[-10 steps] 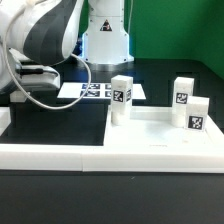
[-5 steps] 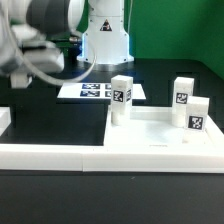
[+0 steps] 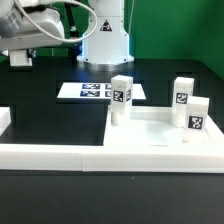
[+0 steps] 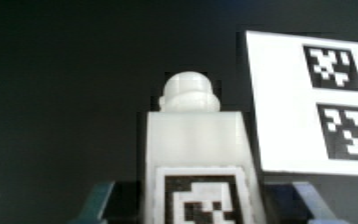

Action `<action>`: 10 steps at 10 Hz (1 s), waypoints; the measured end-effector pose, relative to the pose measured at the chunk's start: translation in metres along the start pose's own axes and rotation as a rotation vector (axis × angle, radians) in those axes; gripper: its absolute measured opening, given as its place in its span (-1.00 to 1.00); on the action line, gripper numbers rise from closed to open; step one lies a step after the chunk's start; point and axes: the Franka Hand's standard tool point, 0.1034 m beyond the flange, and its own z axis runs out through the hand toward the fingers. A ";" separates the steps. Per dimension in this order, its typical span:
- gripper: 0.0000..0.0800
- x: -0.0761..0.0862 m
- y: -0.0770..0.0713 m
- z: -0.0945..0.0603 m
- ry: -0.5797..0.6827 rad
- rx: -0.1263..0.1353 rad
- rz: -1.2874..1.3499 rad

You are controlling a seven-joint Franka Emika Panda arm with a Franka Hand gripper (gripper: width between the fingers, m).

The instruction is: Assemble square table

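Observation:
In the wrist view my gripper (image 4: 197, 206) is shut on a small white table leg (image 4: 194, 140). Its tag sits between the fingers (image 4: 115, 200) and its rounded screw tip points away from me. In the exterior view the gripper (image 3: 20, 57) hangs high at the far left above the black table, and the held leg is hard to make out there. Three more tagged white legs stand upright at the exterior view's right: one (image 3: 121, 98) in the middle and two (image 3: 183, 92) (image 3: 197, 114) further right. The square top lies flat under them.
The marker board (image 3: 96, 92) lies flat behind the legs, and it also shows in the wrist view (image 4: 318, 100). The low white border wall (image 3: 60, 155) runs along the front. A white block (image 3: 4, 119) is cut off at the exterior view's left edge. The robot base (image 3: 104, 40) stands at the back.
The arm has risen at the exterior view's left. The three standing legs have not moved.

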 end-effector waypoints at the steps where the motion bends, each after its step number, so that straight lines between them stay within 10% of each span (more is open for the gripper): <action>1: -0.28 0.007 0.000 -0.005 0.121 -0.006 -0.003; 2: -0.28 0.010 -0.012 -0.020 0.190 -0.009 0.032; 6: -0.28 0.046 -0.099 -0.131 0.556 -0.149 0.034; 10: -0.28 0.056 -0.085 -0.134 0.892 -0.195 -0.001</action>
